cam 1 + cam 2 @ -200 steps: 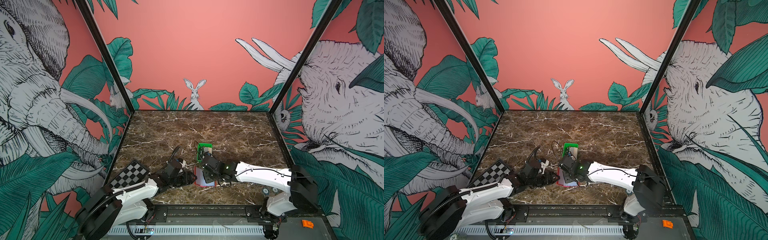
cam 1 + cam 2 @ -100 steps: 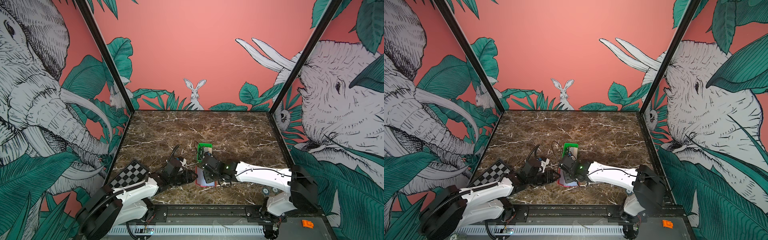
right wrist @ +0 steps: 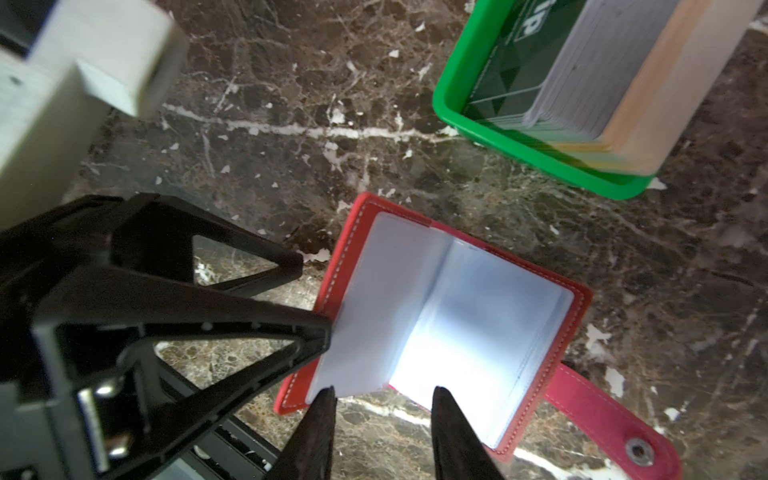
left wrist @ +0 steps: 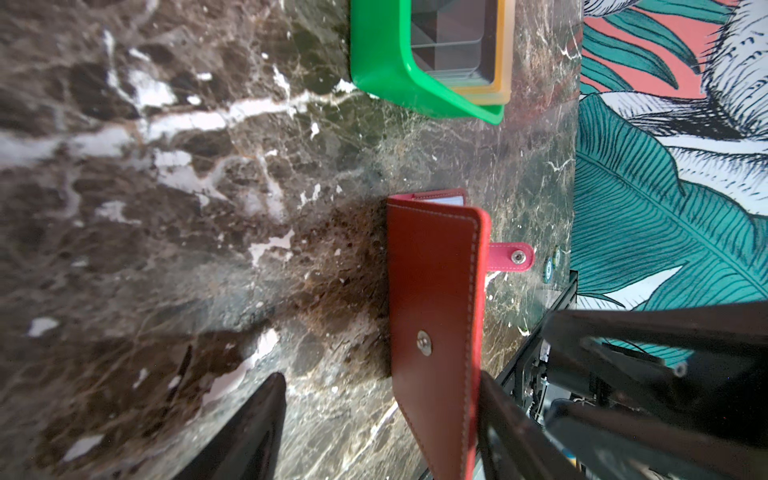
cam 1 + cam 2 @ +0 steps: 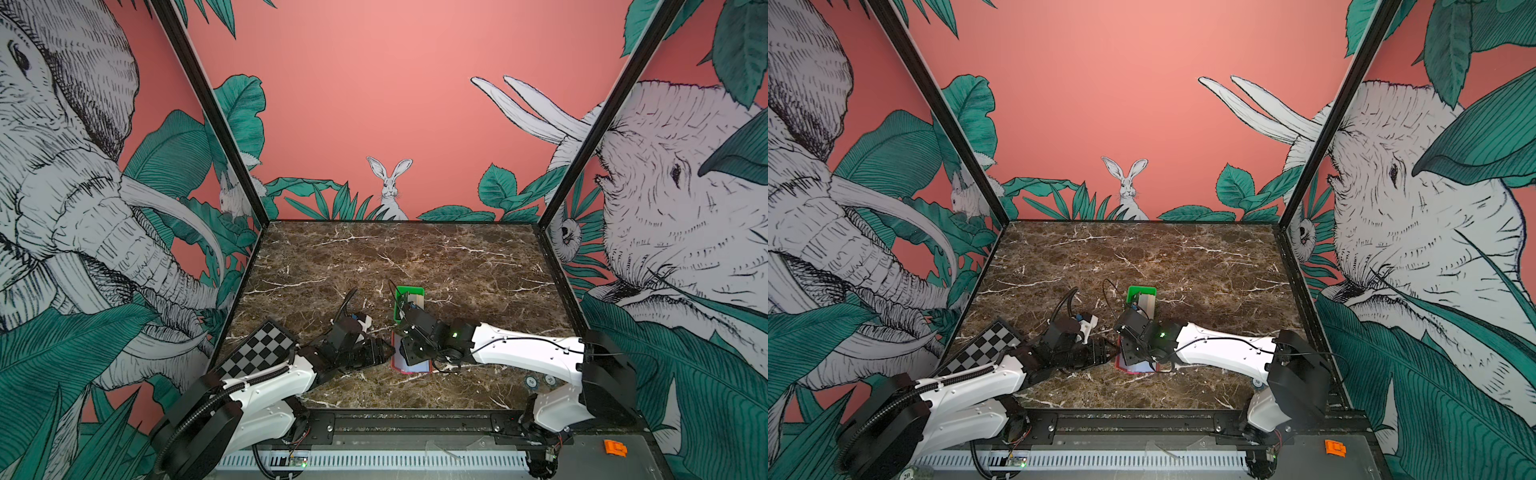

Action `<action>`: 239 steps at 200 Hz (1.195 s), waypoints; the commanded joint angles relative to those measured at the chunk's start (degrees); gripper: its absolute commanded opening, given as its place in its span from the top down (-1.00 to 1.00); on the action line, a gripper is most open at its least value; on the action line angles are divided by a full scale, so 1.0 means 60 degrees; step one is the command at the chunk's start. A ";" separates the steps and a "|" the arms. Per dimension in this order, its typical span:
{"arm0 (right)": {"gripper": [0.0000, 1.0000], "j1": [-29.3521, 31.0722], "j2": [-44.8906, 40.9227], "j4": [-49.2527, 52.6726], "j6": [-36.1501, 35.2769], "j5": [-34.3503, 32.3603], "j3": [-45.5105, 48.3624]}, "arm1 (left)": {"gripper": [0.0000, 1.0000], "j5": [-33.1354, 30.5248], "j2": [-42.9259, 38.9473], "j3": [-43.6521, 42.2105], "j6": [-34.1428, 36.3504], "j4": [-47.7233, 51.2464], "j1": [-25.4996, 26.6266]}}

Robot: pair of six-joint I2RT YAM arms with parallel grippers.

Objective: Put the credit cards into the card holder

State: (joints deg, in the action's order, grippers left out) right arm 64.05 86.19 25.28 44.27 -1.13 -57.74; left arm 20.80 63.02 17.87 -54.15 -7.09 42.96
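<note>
On the brown marble table, a green tray is filled with the credit cards, the red card holder is laid open just beside it, its raised flap is straddled by the wide-open left gripper, and the right gripper is held open and empty above.

Robot-manipulation test cell of a laboratory, seen in both top views. Two white-and-black arms, the left arm and the right arm, were mounted on a black metal rail along the front edge of a marble-patterned desk. Black frame posts carried printed backdrop panels of elephants, leaves and a rabbit, which enclosed the desk on three sides. A black-and-white checkerboard target showed at the desk's near left corner. A slotted white cable duct ran below the rail.
</note>
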 commanded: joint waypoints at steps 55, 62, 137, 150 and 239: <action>0.10 0.0025 0.0258 -0.0450 -0.0190 0.0549 -0.0124 | -0.35 0.0020 -0.0123 0.0003 0.0038 0.0074 -0.0057; 0.09 0.0018 0.0308 -0.0419 -0.0199 0.0561 -0.0133 | -0.33 0.0007 -0.0136 -0.0012 0.0043 0.0072 -0.0056; 0.02 0.0025 0.0684 -0.0376 -0.0171 0.0798 -0.0162 | -0.10 0.0006 -0.0211 0.0039 0.0090 0.0161 -0.0090; 0.00 0.0040 0.0743 -0.0432 -0.0171 0.0845 -0.0192 | -0.07 0.0019 -0.0225 0.0054 0.0093 0.0159 -0.0085; -0.08 0.0040 0.1175 -0.0665 -0.0051 0.0996 -0.0207 | 0.33 0.0353 -0.0099 -0.0136 -0.0348 -0.0762 -0.0100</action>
State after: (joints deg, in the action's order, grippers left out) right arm 64.05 92.55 22.65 43.72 4.34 -57.98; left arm 21.69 61.91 17.82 -54.89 -8.14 42.61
